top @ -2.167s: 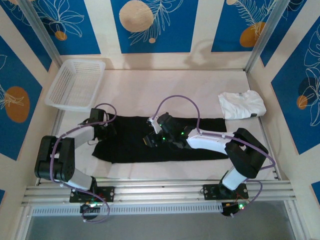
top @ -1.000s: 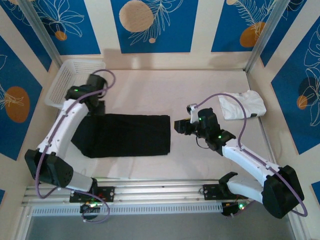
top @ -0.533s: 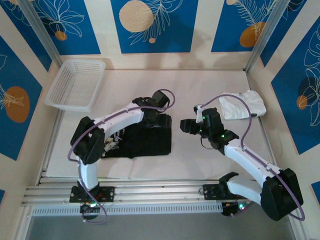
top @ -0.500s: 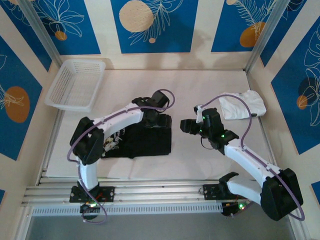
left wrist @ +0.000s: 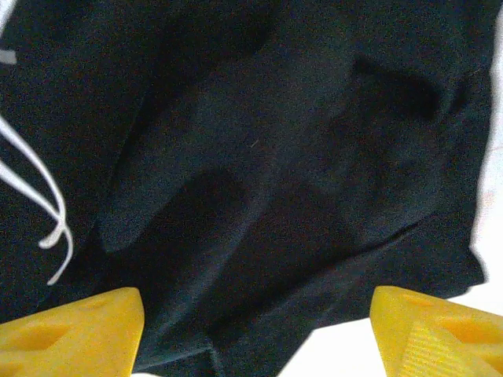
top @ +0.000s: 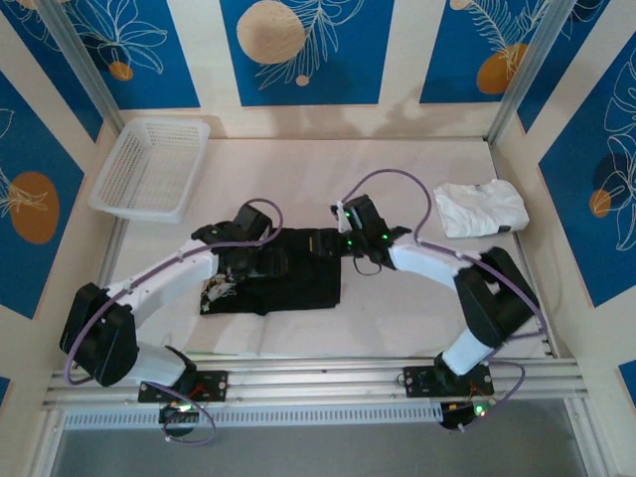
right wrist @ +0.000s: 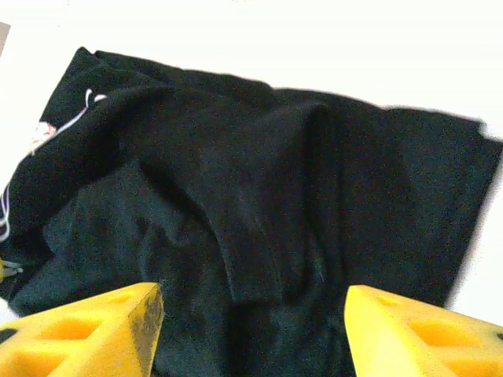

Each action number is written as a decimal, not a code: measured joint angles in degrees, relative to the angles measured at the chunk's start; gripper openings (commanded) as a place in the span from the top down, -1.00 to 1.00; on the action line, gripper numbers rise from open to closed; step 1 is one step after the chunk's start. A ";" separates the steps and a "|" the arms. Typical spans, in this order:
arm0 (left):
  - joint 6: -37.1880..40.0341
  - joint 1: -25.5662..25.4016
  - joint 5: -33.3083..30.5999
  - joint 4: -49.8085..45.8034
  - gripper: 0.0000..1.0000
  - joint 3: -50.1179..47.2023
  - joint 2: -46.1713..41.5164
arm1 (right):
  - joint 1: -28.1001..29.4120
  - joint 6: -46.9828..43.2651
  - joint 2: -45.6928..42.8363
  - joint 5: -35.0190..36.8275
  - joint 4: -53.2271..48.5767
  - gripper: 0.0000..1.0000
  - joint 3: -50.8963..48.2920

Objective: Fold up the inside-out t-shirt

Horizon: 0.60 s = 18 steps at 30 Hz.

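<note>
The inside-out t-shirt [top: 298, 288] lies as a black folded block in the middle of the table, with a strip of its pink-and-white print [top: 221, 288] showing at its left end. My left gripper [top: 266, 260] hovers over the block's upper middle. In the left wrist view its jaws [left wrist: 255, 334] stand open above creased black cloth [left wrist: 275, 157], near a cloth edge, and grip nothing. My right gripper [top: 320, 243] is over the block's upper right corner. It is open [right wrist: 255, 330] above a folded sleeve [right wrist: 259, 196], holding nothing.
A white mesh basket [top: 149, 169] stands at the back left. A smaller white folded garment [top: 480, 209] lies at the back right. Bare white table [top: 397, 169] stretches behind the shirt and to its right. Metal frame posts rise at both back corners.
The left gripper carried the shirt's left part over to the right, let go and opened, then drew back left. The right arm swung in from the right to the shirt's upper right corner.
</note>
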 measured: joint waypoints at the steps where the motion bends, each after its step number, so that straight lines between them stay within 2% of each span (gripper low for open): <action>1: 0.02 -0.13 0.00 0.02 -0.49 -0.98 0.00 | 0.17 0.11 2.62 -0.48 0.37 -0.24 1.95; 4: 0.31 -0.26 0.17 1.14 -0.41 -2.56 0.00 | 0.61 0.24 8.66 -1.25 0.46 -0.10 6.54; 8: 0.68 -0.52 2.86 4.81 -0.16 -4.35 0.81 | 1.38 0.11 15.28 -1.20 -1.44 0.33 12.09; 12: 0.55 -1.77 6.16 8.87 0.10 -5.81 3.28 | 1.36 -0.26 18.49 0.59 -5.01 0.68 16.02; 16: 0.24 -3.28 9.35 12.20 0.53 -7.34 5.14 | 0.15 -1.14 19.06 1.46 -8.17 0.88 18.88; 18: 0.48 -3.96 11.28 14.12 0.66 -7.80 5.33 | -0.70 -1.70 19.06 1.38 -9.03 0.90 19.91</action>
